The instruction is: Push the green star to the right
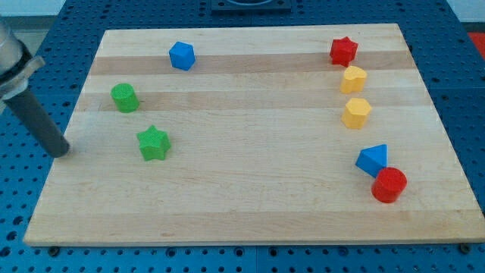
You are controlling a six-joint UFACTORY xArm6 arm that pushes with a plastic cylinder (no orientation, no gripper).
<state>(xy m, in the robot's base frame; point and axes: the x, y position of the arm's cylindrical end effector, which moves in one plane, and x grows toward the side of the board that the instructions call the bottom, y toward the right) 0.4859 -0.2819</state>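
Pale wooden tabletop (250, 205); at the view's left a green cylinder (124, 98), green star (154, 143), blue cube; at the right a red star (343, 51), two yellow blocks (353, 79) (356, 113), blue triangle (373, 159) touching red cylinder (389, 185).

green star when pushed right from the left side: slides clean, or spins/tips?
The green star looks low and flat-based, so it will probably slide rather than tip. Its points give my tip, now left of it near the board edge, an uneven face, so an off-centre push may spin it. It looks like a small solid block, likely light on the smooth wood.
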